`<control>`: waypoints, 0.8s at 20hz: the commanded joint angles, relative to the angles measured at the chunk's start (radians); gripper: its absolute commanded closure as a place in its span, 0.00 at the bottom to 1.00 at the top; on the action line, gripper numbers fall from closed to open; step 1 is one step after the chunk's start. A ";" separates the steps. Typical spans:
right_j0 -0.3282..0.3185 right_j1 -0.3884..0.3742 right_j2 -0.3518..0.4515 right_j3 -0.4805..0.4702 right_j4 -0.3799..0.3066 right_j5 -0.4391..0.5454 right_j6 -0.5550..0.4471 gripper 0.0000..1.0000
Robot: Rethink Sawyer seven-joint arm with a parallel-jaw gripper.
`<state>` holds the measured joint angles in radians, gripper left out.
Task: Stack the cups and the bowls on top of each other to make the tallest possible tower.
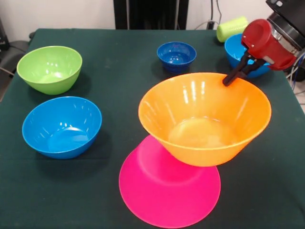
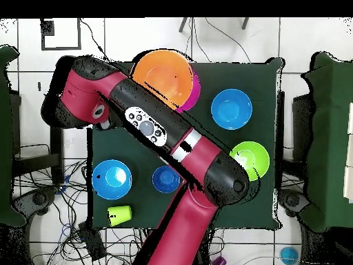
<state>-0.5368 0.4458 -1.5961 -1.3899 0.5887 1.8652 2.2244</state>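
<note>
The big orange bowl (image 1: 205, 119) is held tilted above the upside-down pink bowl (image 1: 169, 191), whose far part is hidden by it. The pincer (image 1: 228, 81) is closed on the orange rim. A yellow-green cup (image 1: 232, 27) is lying near the desk (image 1: 119, 52) edge, partly covered by the arm (image 1: 267, 43).

A lab: loose cables (image 2: 41, 200) litter tiled floor (image 2: 138, 41).
</note>
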 commanded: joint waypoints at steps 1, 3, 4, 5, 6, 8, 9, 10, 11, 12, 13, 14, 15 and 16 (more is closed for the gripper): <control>-0.011 -0.041 -0.130 0.031 0.029 0.001 -0.201 1.00; -0.028 -0.050 -0.149 -0.001 0.029 0.011 -0.178 1.00; -0.034 -0.052 -0.158 -0.015 0.030 0.012 -0.169 1.00; -0.041 -0.055 -0.167 -0.028 0.032 0.012 -0.159 1.00; -0.046 -0.055 -0.172 -0.032 0.038 0.012 -0.150 1.00; -0.052 -0.054 -0.181 -0.037 0.045 0.010 -0.138 1.00; -0.052 -0.055 -0.188 -0.040 0.046 0.008 -0.134 1.00; -0.053 -0.059 -0.193 -0.044 0.047 0.007 -0.132 1.00; -0.060 -0.064 -0.200 -0.057 0.049 0.010 -0.126 1.00; -0.063 -0.066 -0.206 -0.065 0.052 0.015 -0.121 1.00; -0.067 -0.071 -0.214 -0.079 0.051 0.017 -0.109 1.00; -0.068 -0.076 -0.220 -0.083 0.051 0.015 -0.109 1.00; -0.068 -0.078 -0.224 -0.080 0.054 0.012 -0.115 1.00; -0.064 -0.079 -0.221 -0.069 0.059 0.008 -0.124 1.00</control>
<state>-0.5969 0.4008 -1.6905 -1.4146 0.6341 1.8648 2.2022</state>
